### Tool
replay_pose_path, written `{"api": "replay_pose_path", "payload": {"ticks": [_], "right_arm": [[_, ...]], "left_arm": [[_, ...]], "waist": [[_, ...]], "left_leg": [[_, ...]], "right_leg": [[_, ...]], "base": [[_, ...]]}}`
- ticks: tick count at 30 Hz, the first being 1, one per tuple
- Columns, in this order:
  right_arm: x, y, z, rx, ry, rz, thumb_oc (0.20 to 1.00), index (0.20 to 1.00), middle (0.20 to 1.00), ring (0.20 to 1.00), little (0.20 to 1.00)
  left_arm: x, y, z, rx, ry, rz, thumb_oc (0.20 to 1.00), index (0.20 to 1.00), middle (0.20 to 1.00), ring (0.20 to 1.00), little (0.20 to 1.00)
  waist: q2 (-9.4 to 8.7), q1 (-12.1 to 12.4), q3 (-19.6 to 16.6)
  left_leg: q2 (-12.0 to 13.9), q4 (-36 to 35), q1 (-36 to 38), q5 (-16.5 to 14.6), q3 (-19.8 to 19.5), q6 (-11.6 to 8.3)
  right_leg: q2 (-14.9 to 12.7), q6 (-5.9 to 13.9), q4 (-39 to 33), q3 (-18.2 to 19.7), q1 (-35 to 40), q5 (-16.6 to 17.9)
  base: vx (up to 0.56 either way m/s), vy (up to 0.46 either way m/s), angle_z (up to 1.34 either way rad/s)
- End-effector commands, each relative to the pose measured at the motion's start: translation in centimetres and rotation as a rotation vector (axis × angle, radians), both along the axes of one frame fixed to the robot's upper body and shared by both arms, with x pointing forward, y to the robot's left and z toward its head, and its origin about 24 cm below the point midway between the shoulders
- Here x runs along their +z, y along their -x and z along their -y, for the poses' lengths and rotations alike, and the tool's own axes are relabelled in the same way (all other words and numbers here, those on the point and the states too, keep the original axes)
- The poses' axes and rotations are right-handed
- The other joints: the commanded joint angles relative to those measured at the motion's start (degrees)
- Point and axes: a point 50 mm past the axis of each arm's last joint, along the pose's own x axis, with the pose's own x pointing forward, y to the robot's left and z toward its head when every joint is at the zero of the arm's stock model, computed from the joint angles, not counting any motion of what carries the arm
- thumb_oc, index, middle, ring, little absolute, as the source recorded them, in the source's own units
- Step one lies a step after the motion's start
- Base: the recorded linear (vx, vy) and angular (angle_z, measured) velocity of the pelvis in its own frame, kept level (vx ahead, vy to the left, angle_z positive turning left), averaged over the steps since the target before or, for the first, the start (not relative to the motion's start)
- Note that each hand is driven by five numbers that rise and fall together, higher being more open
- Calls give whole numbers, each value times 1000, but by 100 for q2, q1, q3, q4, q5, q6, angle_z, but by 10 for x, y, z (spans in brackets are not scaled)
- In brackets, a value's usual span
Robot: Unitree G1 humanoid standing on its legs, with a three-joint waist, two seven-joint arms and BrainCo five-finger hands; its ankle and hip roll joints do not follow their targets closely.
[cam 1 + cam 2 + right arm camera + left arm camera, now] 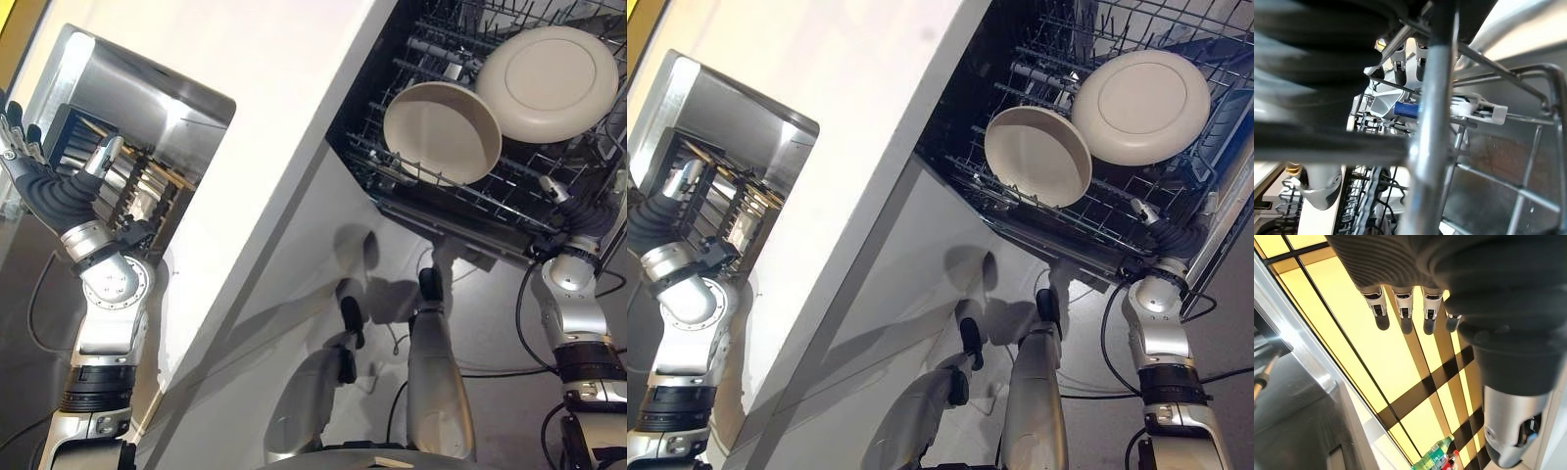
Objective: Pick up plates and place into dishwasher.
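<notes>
Two cream plates stand in the dishwasher rack [460, 201], both leaning on the wire tines. The smaller plate [443, 132] sits nearer the rack's front edge, hollow side showing, and the larger plate [549, 83] stands just behind it, overlapping its rim, with the underside showing.

The right hand [560, 191] is at the rack's front edge, below the larger plate, its wrist pressed up against the wires. Its fingers are among the rack bars, and they are open.

The left hand [1459, 289] is far from the rack, past the white worktop [265, 147] and beside a steel sink [137, 108]. Its fingers [1403, 308] are spread open, holding nothing.
</notes>
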Motion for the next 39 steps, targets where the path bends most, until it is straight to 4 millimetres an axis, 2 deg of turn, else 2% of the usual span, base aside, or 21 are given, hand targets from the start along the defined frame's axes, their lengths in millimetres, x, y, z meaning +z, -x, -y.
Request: {"api": "replay_pose_path", "payload": {"ticks": [1,6,10,15,19,28,35,39], "right_arm": [[47,-31,-55,272,61,175,1000,1000,1000,1000,1000],[59,-40,-89,370,74,232,1000,1000,1000,1000,1000],[74,-36,-114,455,111,316,1000,1000,1000,1000,1000],[90,-30,-145,595,170,383,1000,1000,1000,1000,1000],[92,-34,-164,673,200,356,1000,1000,1000,1000,1000],[96,-58,-176,705,147,301,1000,1000,1000,1000,1000],[116,-72,-169,661,110,332,1000,1000,1000,1000,1000],[126,-74,-168,673,100,358,1000,1000,1000,1000,1000]], "left_arm": [[28,2,6,1,-3,134,1000,1000,1000,1000,1000],[24,0,12,-4,20,125,1000,1000,1000,1000,1000],[17,3,12,-11,47,110,1000,1000,1000,1000,1000],[9,4,11,-24,67,77,1000,1000,1000,1000,1000],[4,4,9,-34,68,49,1000,1000,1000,1000,1000],[-4,4,4,-72,43,1,1000,1000,1000,1000,1000],[-5,6,0,-93,20,-7,1000,1000,1000,1000,1000],[-5,7,-2,-102,13,-5,1000,1000,1000,1000,1000]], "waist": [[354,231,388],[456,368,388],[479,468,388],[426,653,227],[358,854,77],[215,1412,-141],[193,1734,-186],[216,1830,-174]], "left_leg": [[-121,898,-571,-324,-320,-108],[-217,899,-583,-308,-338,-93],[-292,899,-463,-320,-369,-76],[-349,911,-348,-350,-405,-53],[-407,939,-278,-373,-466,-37],[-515,968,-99,-405,-738,-11],[-545,1007,-109,-395,-881,-22],[-566,1024,-181,-369,-921,-13]], "right_leg": [[-495,173,-395,106,314,-29],[-582,150,-367,43,322,-33],[-699,130,-398,-56,484,-6],[-837,129,-426,-197,703,-5],[-929,128,-456,-333,894,1],[-1175,139,-611,-806,1414,47],[-1273,145,-720,-1134,1624,119],[-1303,144,-690,-1232,1604,129]], "base": [[32,67,9],[63,112,8],[79,132,4],[101,126,16],[90,66,24],[81,13,27],[34,-20,31],[-19,-19,5]]}}
